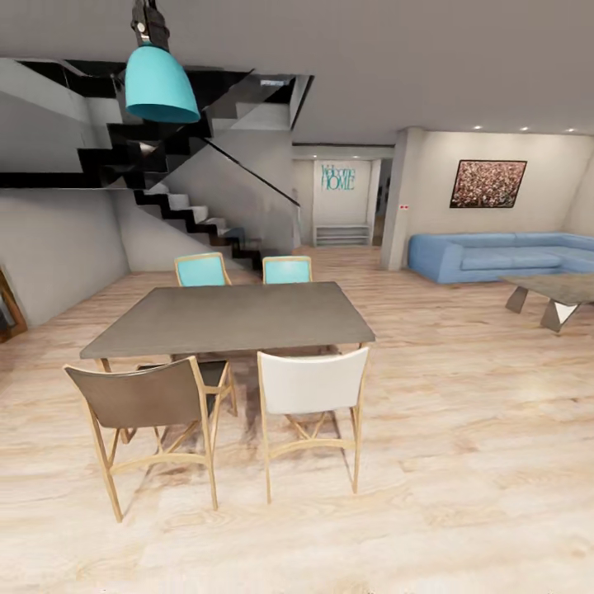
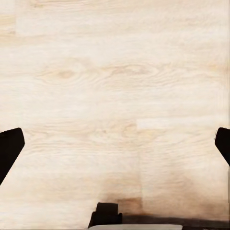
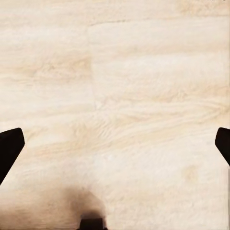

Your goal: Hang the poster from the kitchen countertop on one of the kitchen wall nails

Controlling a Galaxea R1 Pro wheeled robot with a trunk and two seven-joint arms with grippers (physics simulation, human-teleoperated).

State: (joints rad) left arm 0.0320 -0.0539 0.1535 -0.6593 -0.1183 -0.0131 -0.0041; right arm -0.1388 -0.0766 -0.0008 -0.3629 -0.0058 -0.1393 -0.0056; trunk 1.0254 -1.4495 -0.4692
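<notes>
The pale wood floor (image 1: pixel 462 495) lies right under you. Both wrist cameras look straight down at it. Your left claw (image 2: pixel 115 143) hangs with its two dark fingertips (image 2: pixel 9 148) spread far apart and nothing between them. Your right claw (image 3: pixel 115 143) is the same: fingertips (image 3: pixel 9 148) wide, released, holding nothing.

Ahead, at about 11 o'clock, stands the dark dining table (image 1: pixel 231 318). It has a brown chair (image 1: pixel 148 412) and a white chair (image 1: pixel 313 396) on its near side and two blue-green chairs (image 1: pixel 202 271) on its far side. A blue-green lamp (image 1: pixel 161 82) hangs above it. Behind it black stairs (image 1: pixel 190 210) climb at 11 o'clock. A blue sofa (image 1: pixel 495 256) sits at 2 o'clock with a reddish painting (image 1: pixel 488 183) on the wall over it. A low coffee table (image 1: pixel 553 293) stands in front of the sofa.

This is the dining and sitting room. I cannot see the poster, the steel kitchen worktop or any wall nail here, so I think you must find the kitchen first.

Turn the robot slowly and look around until you spot the steel worktop. Do not mix up the reddish painting with the poster. Steer wide of the chairs and the table legs. Keep both arms tucked low and both claws open while you roll.
</notes>
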